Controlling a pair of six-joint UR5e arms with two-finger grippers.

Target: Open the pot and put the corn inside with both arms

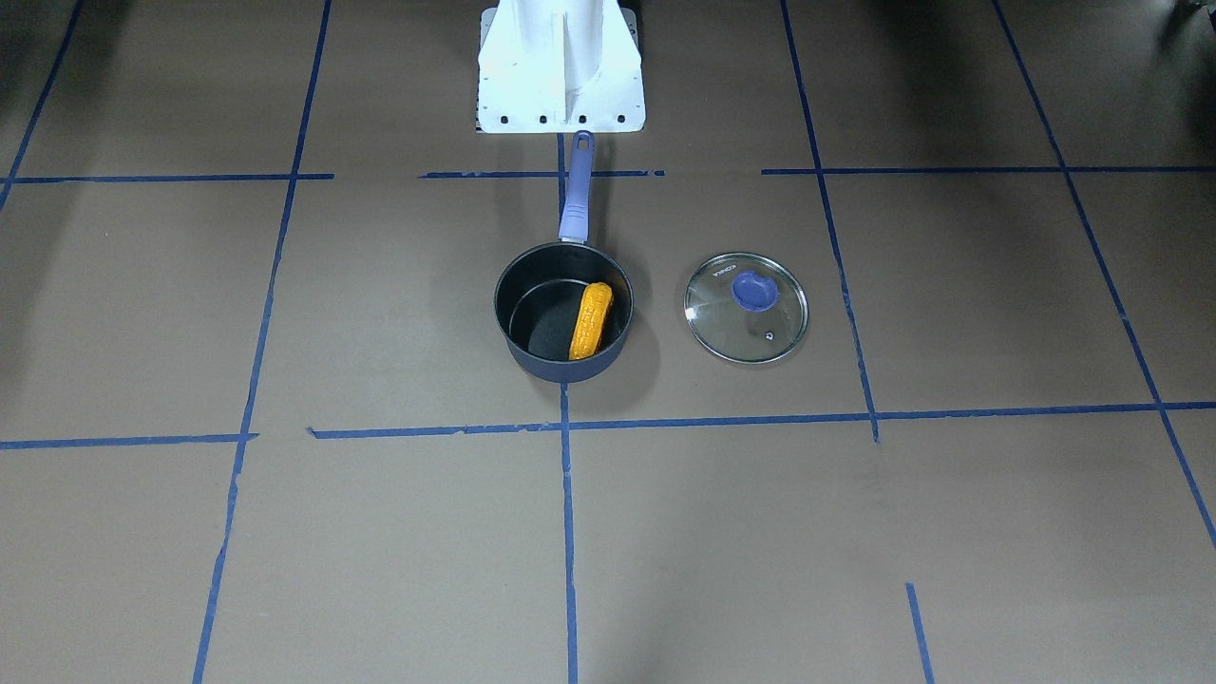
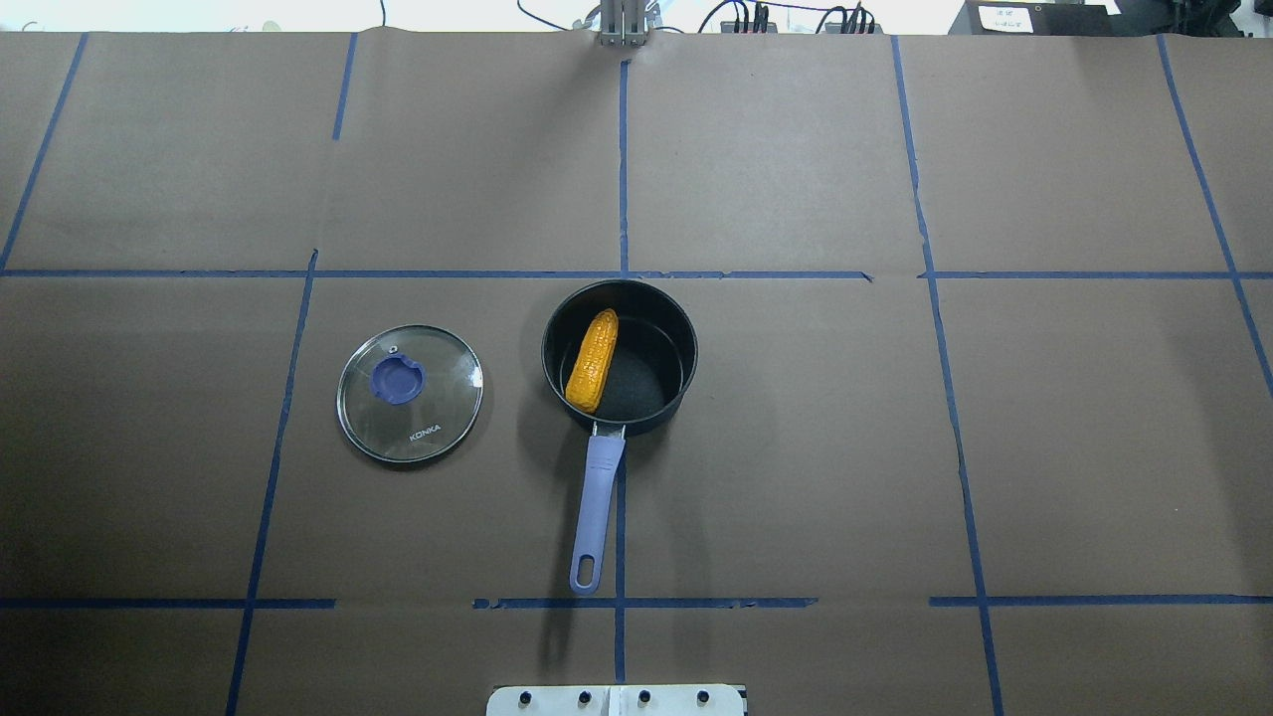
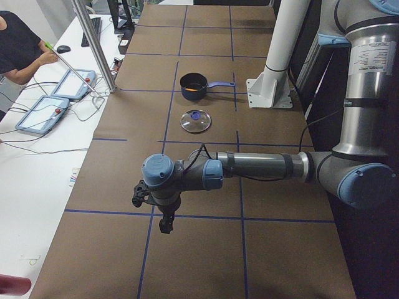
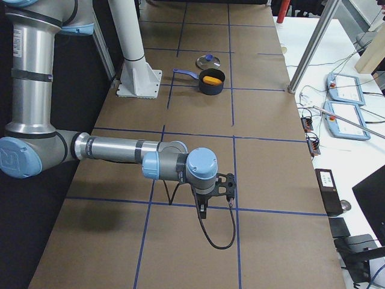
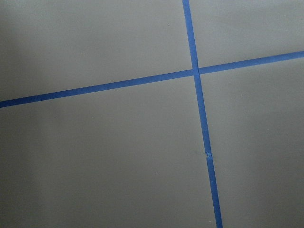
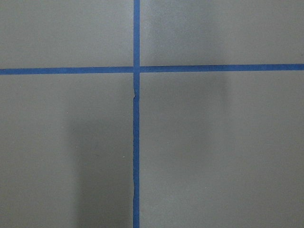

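The dark navy pot (image 1: 546,366) stands open near the table's middle, its lavender handle (image 2: 600,492) pointing toward the robot's base. The orange-yellow corn (image 1: 591,320) lies inside it, leaning on the wall; it also shows in the overhead view (image 2: 592,360). The glass lid (image 2: 410,393) with its blue knob lies flat on the table on the robot's left of the pot, apart from it. My left gripper (image 3: 164,223) and right gripper (image 4: 203,209) hang over bare table far from the pot and show only in the side views. They are both open.
The white base pedestal (image 1: 560,66) stands just behind the pot's handle. Blue tape lines cross the brown table cover (image 2: 796,447). A side bench with control boxes (image 3: 56,103) and a metal post (image 3: 93,43) lies beyond the far edge. A person sits there.
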